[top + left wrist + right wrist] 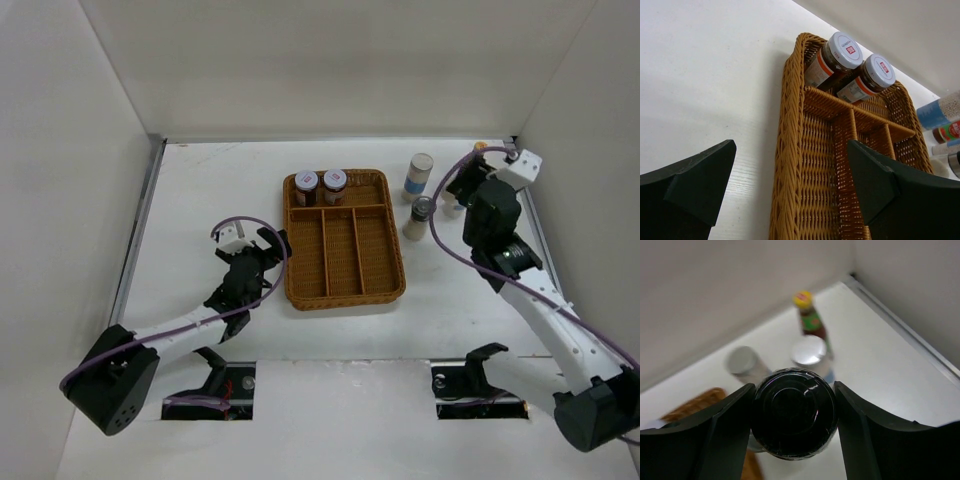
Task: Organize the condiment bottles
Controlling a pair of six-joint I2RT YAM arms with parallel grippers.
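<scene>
The black-capped bottle [794, 415], near the desk's [200, 200] far right corner, sits clamped at its cap by the right pincer [794, 387], and a slip could topple it into the cylinder [809, 351] just behind; left pincer [791, 145] gapes empty.

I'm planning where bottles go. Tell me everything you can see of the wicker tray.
The wicker tray is brown woven cane, rectangular with rounded corners, lying flat on the white table. Dividers make one crosswise far compartment and three long near ones. Two white-lidded jars stand in the far compartment; the long ones hold nothing.
</scene>
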